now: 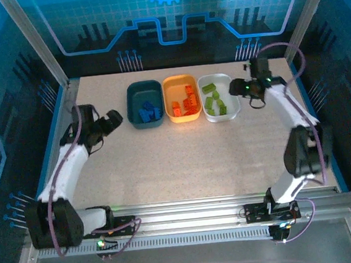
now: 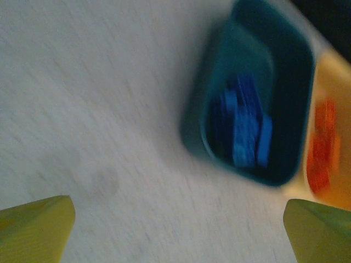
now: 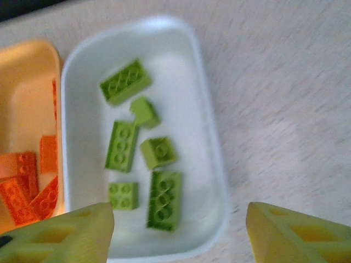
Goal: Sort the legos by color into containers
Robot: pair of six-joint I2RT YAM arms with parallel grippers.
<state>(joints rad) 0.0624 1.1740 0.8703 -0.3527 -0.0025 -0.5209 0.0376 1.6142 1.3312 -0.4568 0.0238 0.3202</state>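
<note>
Three containers stand in a row at the back of the table. The dark teal tub holds blue legos, the orange tub holds orange legos, and the white tub holds green legos. My left gripper is open just left of the teal tub, with only bare table between its fingers. My right gripper is open by the right side of the white tub, with nothing in its jaws. Several green legos lie loose in that tub.
The speckled tabletop stretches from the tubs to the arm bases. A metal rail runs along the near edge. Frame posts and blue walls close in the left, right and back sides.
</note>
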